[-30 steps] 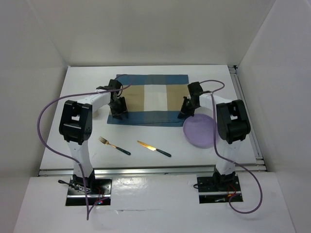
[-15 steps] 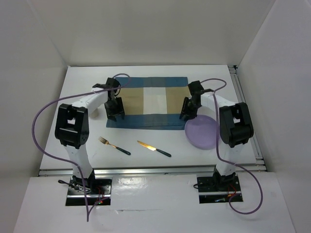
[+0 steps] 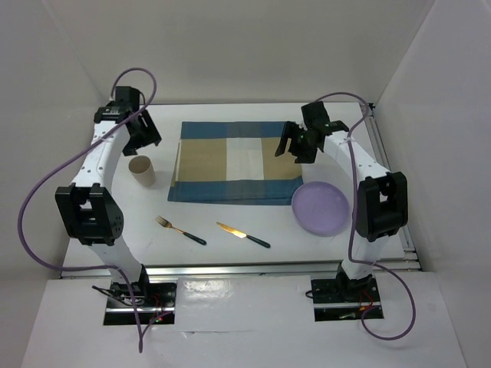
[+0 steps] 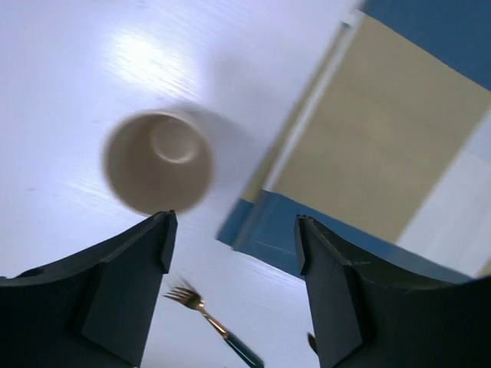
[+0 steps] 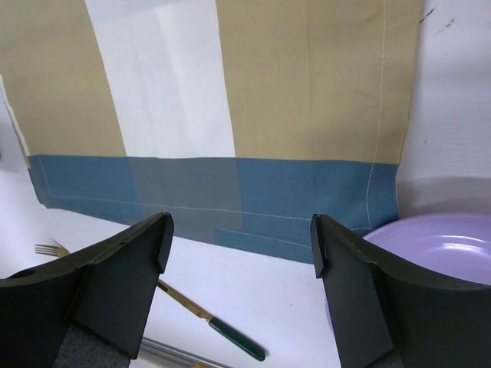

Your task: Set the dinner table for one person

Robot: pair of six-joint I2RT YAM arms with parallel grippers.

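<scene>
Walled in white, the bench [image 3: 253, 218] carried a striped placemat [image 3: 234, 161] at its middle, my right jaws hanging spread and empty over it near the purple plate [image 3: 320, 208], my left jaws likewise spread above the beige cup [image 3: 141, 170].

Striped placemat [image 3: 234, 161] lying flat, beige cup [image 3: 142, 170] left of it, purple plate [image 3: 320, 208], fork [image 3: 180, 229], knife [image 3: 242, 234]

The dinner table [image 3: 153, 253] bears a cup [image 3: 141, 170] left of the placemat [image 3: 238, 161], a plate [image 3: 319, 208] right, fork [image 3: 180, 230] and knife [image 3: 242, 234] before it.
</scene>
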